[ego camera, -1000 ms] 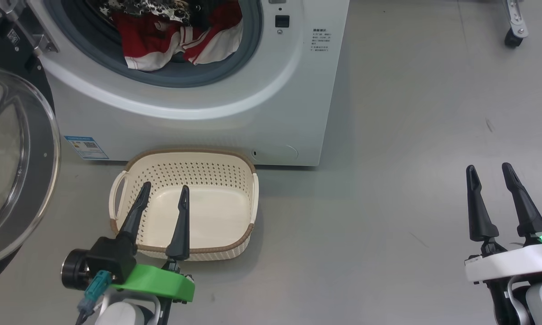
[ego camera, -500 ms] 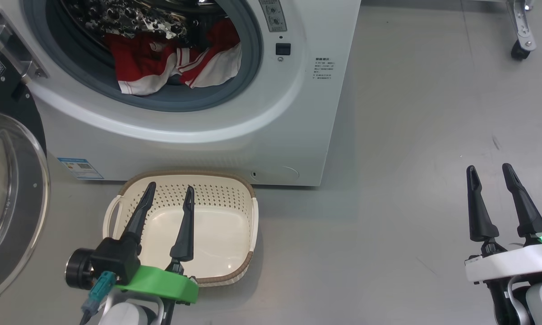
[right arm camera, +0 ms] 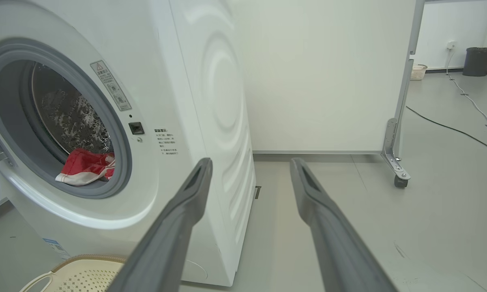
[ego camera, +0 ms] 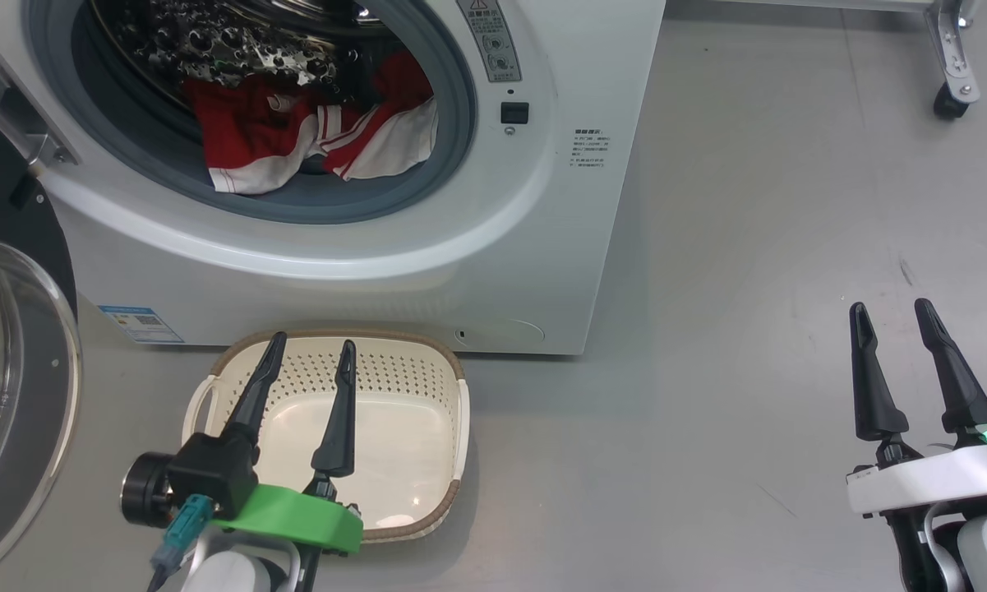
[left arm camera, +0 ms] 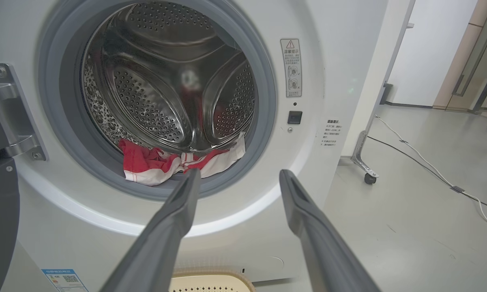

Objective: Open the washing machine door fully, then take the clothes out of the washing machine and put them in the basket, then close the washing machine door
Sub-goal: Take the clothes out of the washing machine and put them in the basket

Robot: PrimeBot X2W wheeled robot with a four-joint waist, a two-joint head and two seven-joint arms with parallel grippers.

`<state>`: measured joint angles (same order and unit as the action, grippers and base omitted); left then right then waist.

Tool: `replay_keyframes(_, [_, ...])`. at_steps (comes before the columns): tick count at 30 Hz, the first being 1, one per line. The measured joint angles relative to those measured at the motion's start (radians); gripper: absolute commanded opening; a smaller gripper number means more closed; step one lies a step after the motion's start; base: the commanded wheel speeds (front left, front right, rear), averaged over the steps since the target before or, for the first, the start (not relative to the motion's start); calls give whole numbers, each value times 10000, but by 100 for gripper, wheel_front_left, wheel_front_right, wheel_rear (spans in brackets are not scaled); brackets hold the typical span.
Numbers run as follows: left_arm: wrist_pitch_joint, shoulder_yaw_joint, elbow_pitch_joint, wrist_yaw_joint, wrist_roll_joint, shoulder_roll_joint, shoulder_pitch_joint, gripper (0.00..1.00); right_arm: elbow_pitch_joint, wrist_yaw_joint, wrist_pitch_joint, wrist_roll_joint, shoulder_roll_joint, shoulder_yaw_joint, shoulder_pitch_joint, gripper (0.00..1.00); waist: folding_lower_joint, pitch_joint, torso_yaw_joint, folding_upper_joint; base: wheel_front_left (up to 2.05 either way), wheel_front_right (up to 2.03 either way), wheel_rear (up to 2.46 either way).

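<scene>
Red-and-white striped clothes [ego camera: 312, 136] lie heaped at the near lip of the steel drum [left arm camera: 166, 81], partly draped over the grey rubber seal [ego camera: 452, 148]. None has reached the basket. You will find the washing machine door [ego camera: 16, 395] swung wide to the left, its glass bowl well clear of the opening. The first step therefore reads as done, and the mouth of the washing machine [ego camera: 378, 279] is unobstructed.

The cream basket [ego camera: 415, 345] stands on the grey floor [ego camera: 707, 329] just in front of the machine's base, below the opening. I judge that placement deliberate, since it gives a short drop from drum to basket. It holds nothing.

Your left gripper [ego camera: 312, 340] hangs above the basket with its fingers apart, holding nothing and aimed toward the opening. Its wrist view sights the garments just beyond the fingertips, which suggests it is lined up for the reach. Your right gripper [ego camera: 889, 304] sits well to the right over bare floor, fingers likewise apart and empty, out of the working path.

Assessment: unloading has not begun. The next move calls for a forward reach over the seal and a pinch on the near fold of fabric.

Risk noted: cloth may snag on the seal lip, or a garment may trail outside the basket
</scene>
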<state>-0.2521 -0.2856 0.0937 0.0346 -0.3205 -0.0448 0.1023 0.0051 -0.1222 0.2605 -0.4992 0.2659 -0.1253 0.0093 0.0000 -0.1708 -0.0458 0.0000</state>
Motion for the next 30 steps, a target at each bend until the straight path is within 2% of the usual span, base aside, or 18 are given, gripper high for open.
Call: replay_keyframes(30, [0,-73,8,102,-2,0,0,100,12,0,0,0,10,-10,0,100,0,-20,-20,0,0,0,0])
